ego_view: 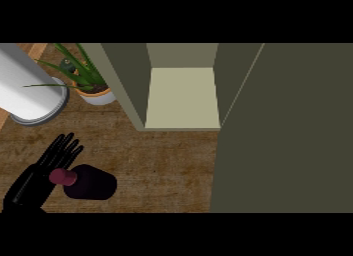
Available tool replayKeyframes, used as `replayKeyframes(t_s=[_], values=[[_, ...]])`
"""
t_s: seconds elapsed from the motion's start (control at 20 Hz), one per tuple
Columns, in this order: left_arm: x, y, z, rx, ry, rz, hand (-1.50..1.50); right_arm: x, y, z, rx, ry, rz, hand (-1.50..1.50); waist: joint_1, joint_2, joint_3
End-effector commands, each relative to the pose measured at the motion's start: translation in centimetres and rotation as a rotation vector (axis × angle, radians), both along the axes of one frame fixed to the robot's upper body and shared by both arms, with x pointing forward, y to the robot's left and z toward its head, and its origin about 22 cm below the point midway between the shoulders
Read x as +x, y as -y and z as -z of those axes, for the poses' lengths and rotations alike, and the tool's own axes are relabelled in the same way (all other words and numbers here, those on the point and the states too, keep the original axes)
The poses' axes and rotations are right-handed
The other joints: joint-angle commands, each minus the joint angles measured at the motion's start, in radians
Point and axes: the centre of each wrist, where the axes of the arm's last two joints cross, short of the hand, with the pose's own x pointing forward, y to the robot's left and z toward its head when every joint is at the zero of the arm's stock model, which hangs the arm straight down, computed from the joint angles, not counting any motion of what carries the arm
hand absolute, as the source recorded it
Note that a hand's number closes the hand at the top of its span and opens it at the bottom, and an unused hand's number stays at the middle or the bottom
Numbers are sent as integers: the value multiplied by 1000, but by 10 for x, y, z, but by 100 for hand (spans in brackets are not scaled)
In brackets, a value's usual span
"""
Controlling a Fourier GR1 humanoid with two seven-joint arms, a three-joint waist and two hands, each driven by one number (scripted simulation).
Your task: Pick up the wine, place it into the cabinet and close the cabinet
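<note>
Fingers [61, 150] of black left hand [39, 175]: straight, spread, beside dark upright wine bottle with maroon cap [89, 182] on brown wooden counter [164, 160]; olive cabinet [183, 97] open.

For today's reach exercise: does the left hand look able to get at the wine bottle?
Probably yes: the left hand is right beside the wine bottle, fingers straight, with nothing between them.

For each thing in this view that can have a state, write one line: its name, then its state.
Cabinet: open, the visible shelf bare.
Cabinet door: swung wide open.
Wine bottle: upright on the counter, stopper on, outside the cabinet.
Left hand: open, fingers straight, beside the wine bottle.
Potted plant: upright beside the cabinet.
White cylinder: standing on the counter at the left.
</note>
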Motion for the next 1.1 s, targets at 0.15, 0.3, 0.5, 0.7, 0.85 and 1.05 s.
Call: replayKeyframes(t_s=[0.15,0.3,0.5,0.7,0.85,1.05], values=[[-11,10,24,11,4,24,-150,-41,3,-13,43,32,-75,-150,-1,-1,0],[1,17,29,5,3,25,-150,-28,-3,-16,60,30,-64,-150,2,0,0],[15,14,31,4,-9,-5,-150,-26,-7,-1,62,33,-42,-150,1,0,0],[6,16,43,9,-39,26,-150,-27,8,-14,27,47,-56,-150,1,0,0],[8,32,50,3,-52,23,-150,-31,-3,-11,55,20,-75,-150,1,0,0],[-8,22,59,-42,-45,42,-150,-20,-14,-4,49,50,-52,-150,4,0,0]])
